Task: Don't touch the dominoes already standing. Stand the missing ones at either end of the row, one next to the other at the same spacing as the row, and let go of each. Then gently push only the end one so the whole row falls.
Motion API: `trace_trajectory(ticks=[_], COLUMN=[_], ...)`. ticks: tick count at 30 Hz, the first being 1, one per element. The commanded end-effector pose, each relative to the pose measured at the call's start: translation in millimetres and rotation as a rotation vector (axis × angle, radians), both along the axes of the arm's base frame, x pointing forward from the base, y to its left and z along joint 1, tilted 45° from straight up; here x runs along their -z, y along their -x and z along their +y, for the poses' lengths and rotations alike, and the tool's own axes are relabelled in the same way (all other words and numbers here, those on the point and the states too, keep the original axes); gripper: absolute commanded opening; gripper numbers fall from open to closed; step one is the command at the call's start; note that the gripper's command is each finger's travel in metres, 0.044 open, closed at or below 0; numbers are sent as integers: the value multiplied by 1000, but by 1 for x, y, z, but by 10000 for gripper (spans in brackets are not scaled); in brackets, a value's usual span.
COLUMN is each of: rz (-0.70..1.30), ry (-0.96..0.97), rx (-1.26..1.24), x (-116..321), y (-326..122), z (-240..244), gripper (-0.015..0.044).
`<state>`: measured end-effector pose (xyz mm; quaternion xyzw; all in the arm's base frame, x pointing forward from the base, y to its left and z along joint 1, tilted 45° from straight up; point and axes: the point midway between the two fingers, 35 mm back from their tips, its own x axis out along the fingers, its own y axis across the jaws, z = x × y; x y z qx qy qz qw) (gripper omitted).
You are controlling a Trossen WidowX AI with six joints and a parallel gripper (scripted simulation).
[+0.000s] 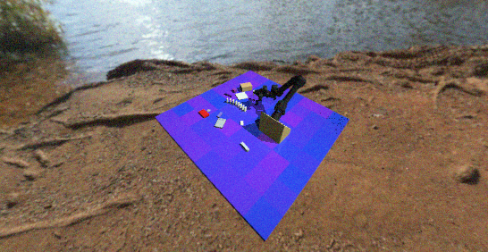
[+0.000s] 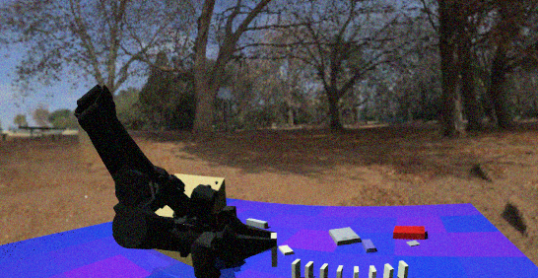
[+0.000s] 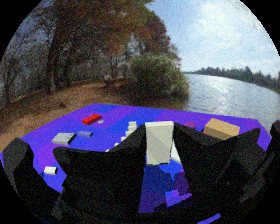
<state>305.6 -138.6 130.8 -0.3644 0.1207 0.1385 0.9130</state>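
Note:
My gripper [image 2: 274, 244] [image 3: 159, 127] is shut on a white domino [image 2: 274, 236] [image 3: 159, 137]. It holds the domino roughly upright, off the near end of the row in the exterior view, and its top is higher than the row's tops there. The domino's foot clearance is hard to judge. A row of several standing white dominoes [image 1: 245, 108] [image 2: 323, 270] [image 3: 132, 124] runs away from the gripper; the fingers partly hide it in the wrist view. A loose white domino [image 1: 241, 122] [image 2: 286, 249] [image 3: 50, 170] lies off to the side of the row.
A tan wedge [image 1: 272, 129] stands by the arm's base. A white block [image 1: 244, 147] [image 2: 256, 223], grey slab [image 1: 220, 122] [image 2: 344, 236] [image 3: 64, 138], purple piece [image 2: 369, 245] [image 3: 85, 134] and red block [image 1: 204, 113] [image 2: 410, 232] [image 3: 91, 119] lie around. A white slab [image 1: 241, 96] and tan box [image 1: 246, 87] [image 3: 222, 128] are behind.

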Motion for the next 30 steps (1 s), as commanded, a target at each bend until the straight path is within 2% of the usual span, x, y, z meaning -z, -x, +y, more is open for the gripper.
trace_trajectory(ticks=[1, 12, 30], rz=[-9, -8, 4], ry=[8, 8, 9], rx=[-9, -9, -7], x=[-1, 0, 40], y=[1, 1, 1], z=[1, 0, -44], gripper=[107, 107, 107])
